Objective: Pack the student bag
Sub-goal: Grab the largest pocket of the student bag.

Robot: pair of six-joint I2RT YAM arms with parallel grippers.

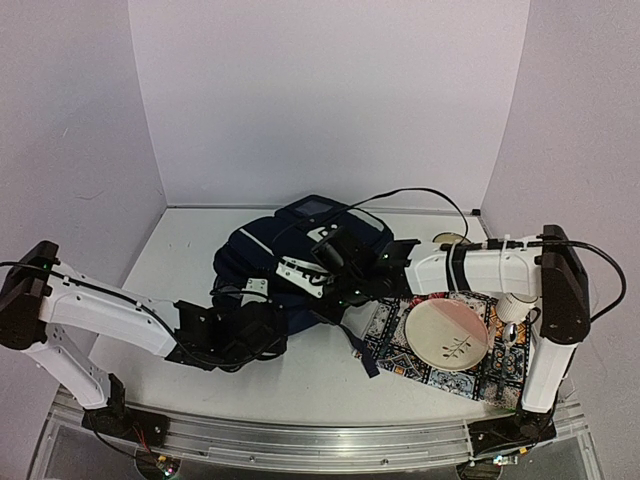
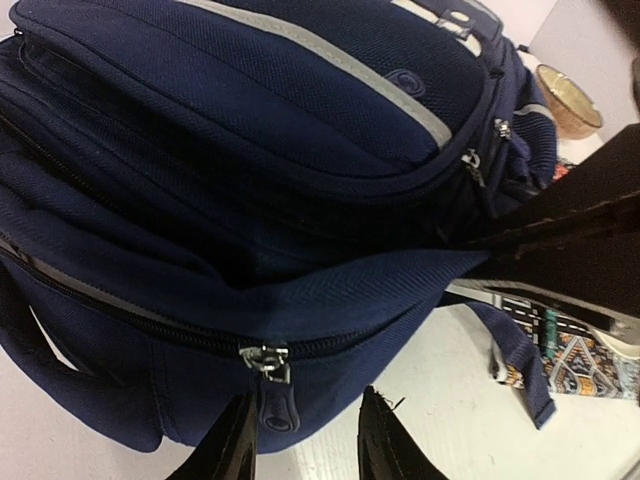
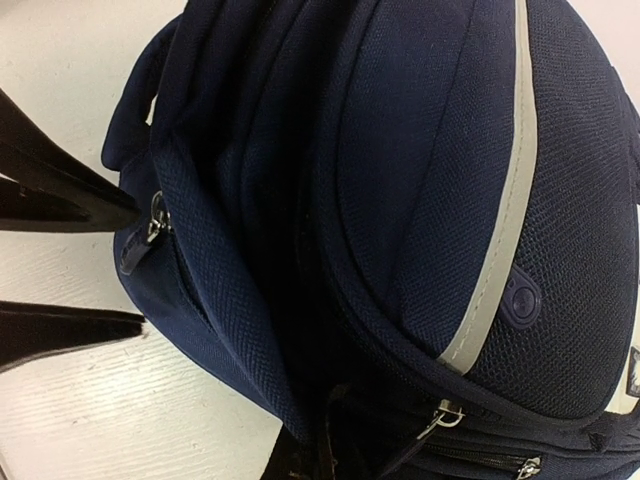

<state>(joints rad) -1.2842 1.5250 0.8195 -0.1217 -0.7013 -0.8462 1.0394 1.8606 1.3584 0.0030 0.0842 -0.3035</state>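
The student bag [image 1: 300, 255] is a dark navy backpack with grey-white trim, lying on the table's middle. My left gripper [image 1: 278, 328] is at its near edge, open. In the left wrist view the fingers [image 2: 235, 445] stand either side of a zipper pull [image 2: 268, 398] on the bag [image 2: 250, 130], apart from it. My right gripper [image 1: 335, 290] is shut on a fold of the bag's fabric beside the open compartment. In the right wrist view [image 3: 320, 455] its jaws are mostly hidden by the fabric [image 3: 250, 330]. The zipper pull [image 3: 135, 250] shows there too.
A patterned mat [image 1: 392, 345] lies at the right with a pink plate [image 1: 447, 335] and a white cup [image 1: 517, 305] on it. A small amber bowl [image 1: 447, 238] stands to the right of the bag, also in the left wrist view [image 2: 567, 97]. A black cable arcs over the bag.
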